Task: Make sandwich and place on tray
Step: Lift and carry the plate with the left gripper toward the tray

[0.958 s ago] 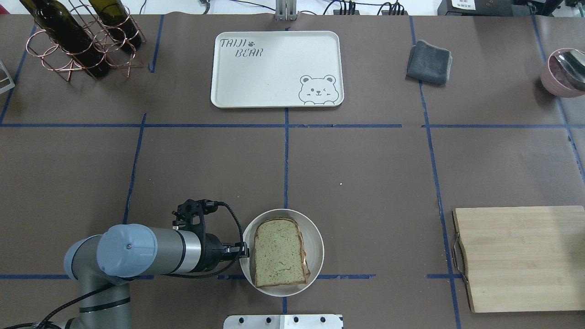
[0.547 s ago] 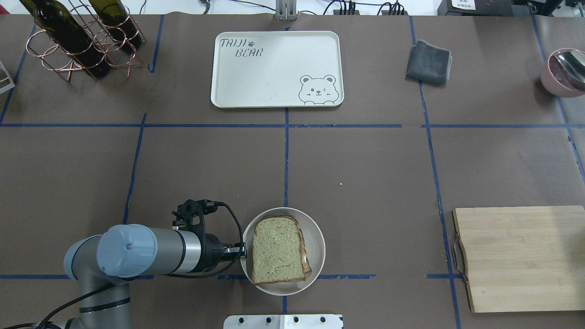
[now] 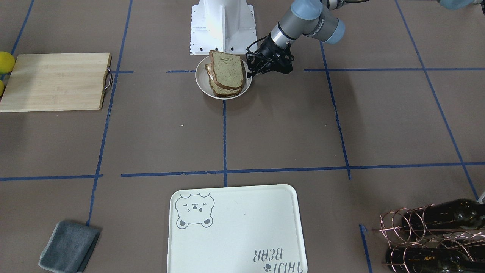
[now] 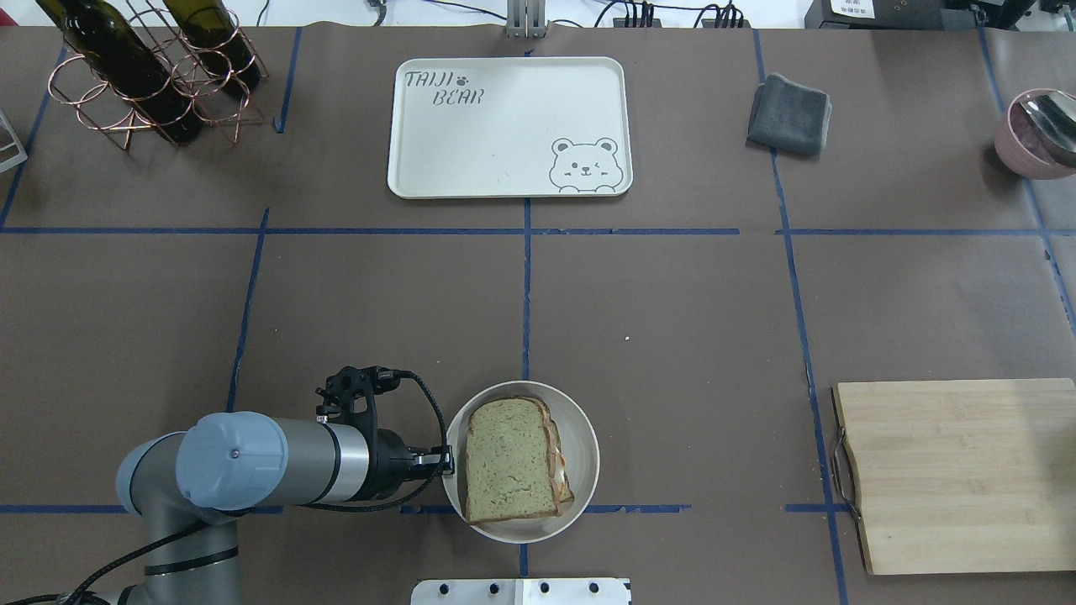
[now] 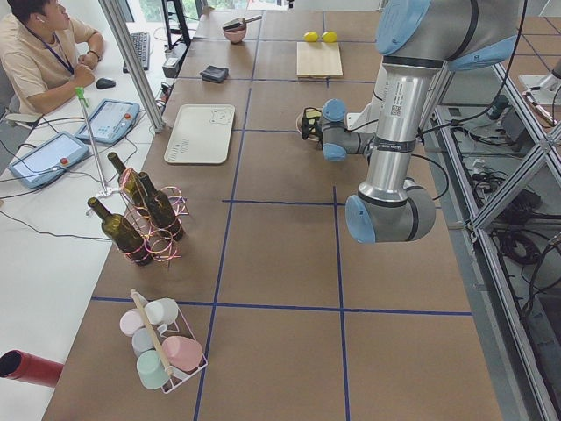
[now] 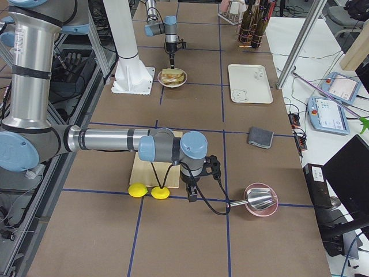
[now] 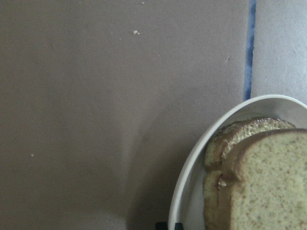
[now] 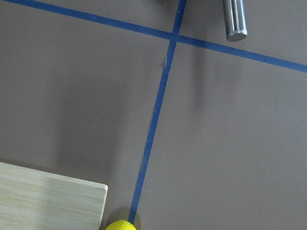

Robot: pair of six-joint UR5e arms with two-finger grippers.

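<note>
The sandwich (image 4: 507,460) lies in its bowl (image 4: 582,433) on the robot's side of the table (image 4: 672,319), near the middle. The left fingers (image 4: 443,459) come down at a steep tilt from the bowl's left and meet its rim there. They appear to be pinched on that rim, one tip inside and one outside, though the contact is small in every view. The tray (image 4: 504,126) sits well apart, straight ahead across the table, its long side running left to right. The carry would therefore be a forward push away from the robot, with the load hanging to the right of the grip. The bread's long axis runs toward and away from the robot, in line with that path. The left arm is by far the nearer one. The right fingers (image 6: 191,195) show only in the right side view, down by the lemons (image 6: 149,191) past the board (image 4: 950,470), and I cannot tell whether they are open or closed. The overhead view shows only the top slice, with a white-and-orange edge peeking out on its right. The front view shows the stack's height and the top slice sitting skewed. The left wrist view shows the lower slice offset beneath it. Whether the bowl is clear of the table I cannot tell.
</note>
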